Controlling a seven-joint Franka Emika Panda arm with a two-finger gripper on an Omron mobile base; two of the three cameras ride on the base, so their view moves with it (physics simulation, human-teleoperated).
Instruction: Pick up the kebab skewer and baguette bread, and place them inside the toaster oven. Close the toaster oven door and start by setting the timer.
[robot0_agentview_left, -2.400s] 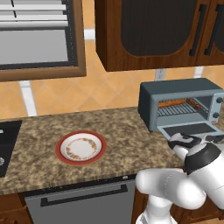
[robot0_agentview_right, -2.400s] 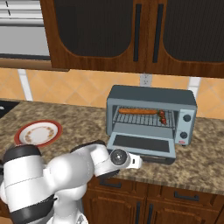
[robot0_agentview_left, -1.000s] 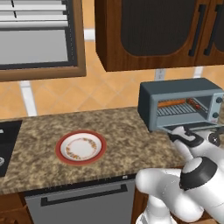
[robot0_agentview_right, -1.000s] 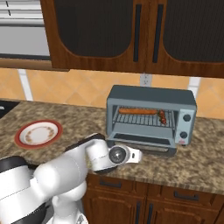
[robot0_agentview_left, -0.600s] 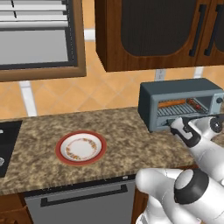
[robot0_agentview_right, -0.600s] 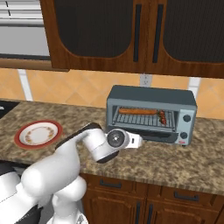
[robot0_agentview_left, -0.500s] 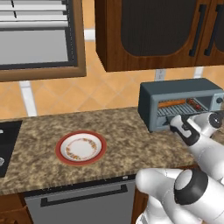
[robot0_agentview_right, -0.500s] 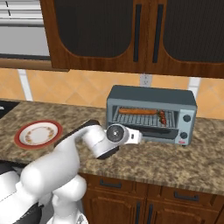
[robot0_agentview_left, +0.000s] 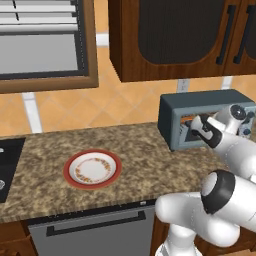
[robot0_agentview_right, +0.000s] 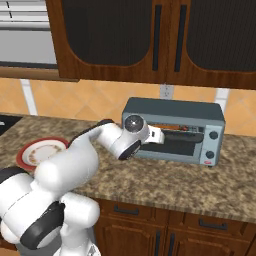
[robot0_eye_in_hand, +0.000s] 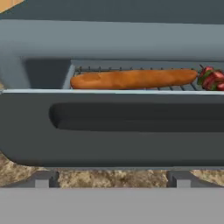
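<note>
While toaster oven door (robot0_eye_in_hand: 113, 127) mostly raised, baguette bread (robot0_eye_in_hand: 131, 79), apparently kebab skewer (robot0_eye_in_hand: 212, 78) behind.

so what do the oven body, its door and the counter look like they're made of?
Oven: grey-blue painted metal, probably; flat matte panels with no grain. Door: dark panel in a grey frame, likely glass, though the hand view shows it nearly opaque, with the bread seen over its top edge, not through it. Counter: brown speckled stone look, granite or laminate; cannot tell which.

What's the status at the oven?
End effector open, empty, at the door. Door almost shut. Baguette and skewer on rack inside. Nothing blocking.
</note>
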